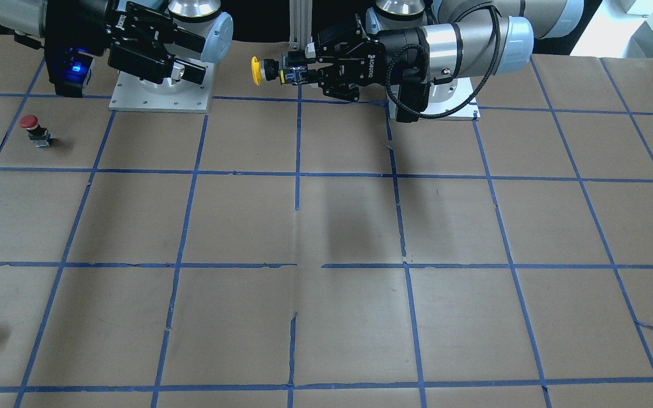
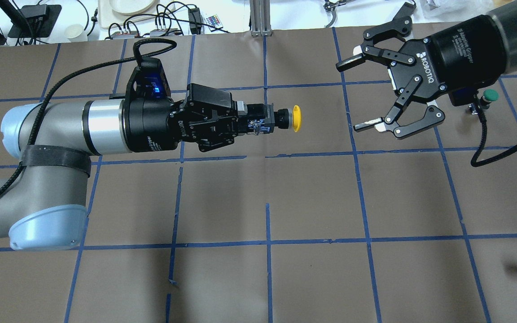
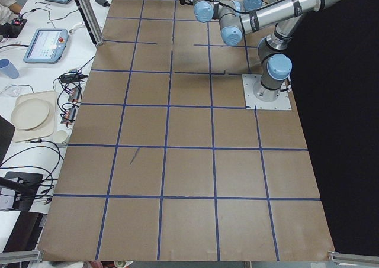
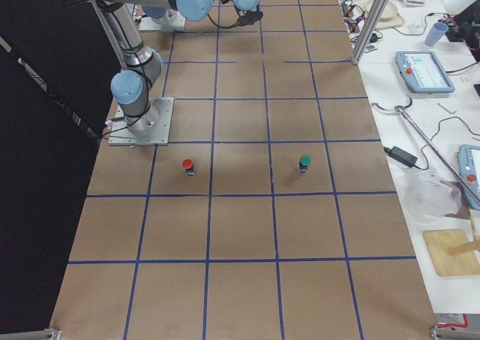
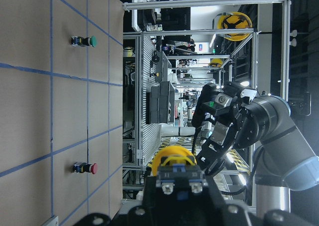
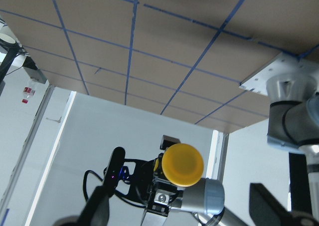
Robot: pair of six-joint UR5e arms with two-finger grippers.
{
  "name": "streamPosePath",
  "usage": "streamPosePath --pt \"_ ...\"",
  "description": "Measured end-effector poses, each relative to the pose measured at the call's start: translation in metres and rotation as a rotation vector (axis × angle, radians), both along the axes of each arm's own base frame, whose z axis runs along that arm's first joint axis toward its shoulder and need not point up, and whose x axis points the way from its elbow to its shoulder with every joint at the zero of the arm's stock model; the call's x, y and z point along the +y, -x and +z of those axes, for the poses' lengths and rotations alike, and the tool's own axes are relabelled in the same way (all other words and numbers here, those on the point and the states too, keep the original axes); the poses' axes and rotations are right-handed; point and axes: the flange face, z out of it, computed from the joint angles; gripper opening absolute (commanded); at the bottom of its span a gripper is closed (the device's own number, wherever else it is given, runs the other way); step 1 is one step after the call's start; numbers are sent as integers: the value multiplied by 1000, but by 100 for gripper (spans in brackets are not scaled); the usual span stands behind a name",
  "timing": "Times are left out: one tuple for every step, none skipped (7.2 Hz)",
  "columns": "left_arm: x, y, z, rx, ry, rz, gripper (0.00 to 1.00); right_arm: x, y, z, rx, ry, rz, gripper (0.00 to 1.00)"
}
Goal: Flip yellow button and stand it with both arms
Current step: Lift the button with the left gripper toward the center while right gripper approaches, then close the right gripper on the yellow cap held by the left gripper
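The left gripper point(image 2: 258, 122) is clamped on the base of the yellow button point(image 2: 296, 119) and holds it sideways above the table point(image 2: 312, 197). The cap points out past the fingertips toward the right gripper point(image 2: 353, 97), whose jaws stand wide, facing the cap across a gap.

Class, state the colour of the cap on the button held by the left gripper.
The button is yellow-capped, clearest in the right wrist-mounted view.
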Motion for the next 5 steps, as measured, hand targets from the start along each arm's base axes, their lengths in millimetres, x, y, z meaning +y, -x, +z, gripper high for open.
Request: streamPosePath --pt "0 1 2 19 -3 -5 0 -4 -1 -6 -66 -61 -38 100" --pt "0 2 3 37 -5 -8 0 -5 -3 -14 -115 -114 -65 100" --pt "0 2 3 47 -9 -8 0 -2 -5 -26 -145 -154 -82 100" --pt "0 2 4 58 -17 -9 0 3 -8 -37 -170 -178 -97 100" --pt "0 2 5 71 -26 -10 0 6 -11 -40 -191 -185 -111 100"
